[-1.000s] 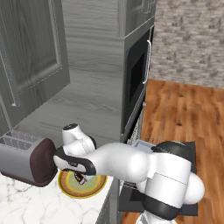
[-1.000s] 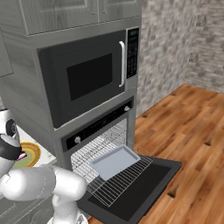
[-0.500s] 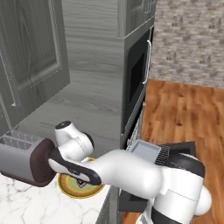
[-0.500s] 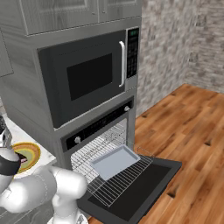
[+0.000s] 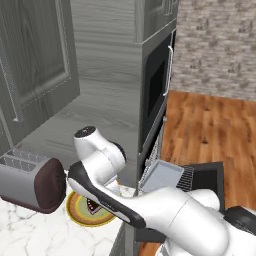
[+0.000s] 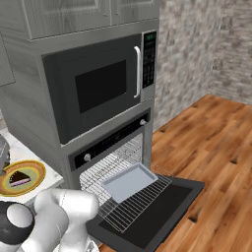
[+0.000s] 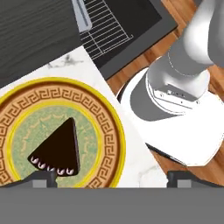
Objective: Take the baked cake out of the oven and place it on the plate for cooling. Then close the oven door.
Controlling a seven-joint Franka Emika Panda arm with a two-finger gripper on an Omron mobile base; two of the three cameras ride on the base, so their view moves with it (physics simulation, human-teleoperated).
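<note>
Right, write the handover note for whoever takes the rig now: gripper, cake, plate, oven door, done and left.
Gripper: open, holding nothing, above the plate.
Cake: lies on the plate, on the marble counter beside the toaster.
Oven door: down and fully open; wire rack pulled out with the grey baking tray on it.
Done: cake is out and plated.
Left: close the oven door.

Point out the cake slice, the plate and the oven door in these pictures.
cake slice (image 7: 59, 151), hand view, middle of its dark top face
plate (image 7: 114, 131), hand view, yellow-orange rim on the side nearest the robot's base
oven door (image 6: 162, 209), right base view, dark inner window of the lowered panel
</note>
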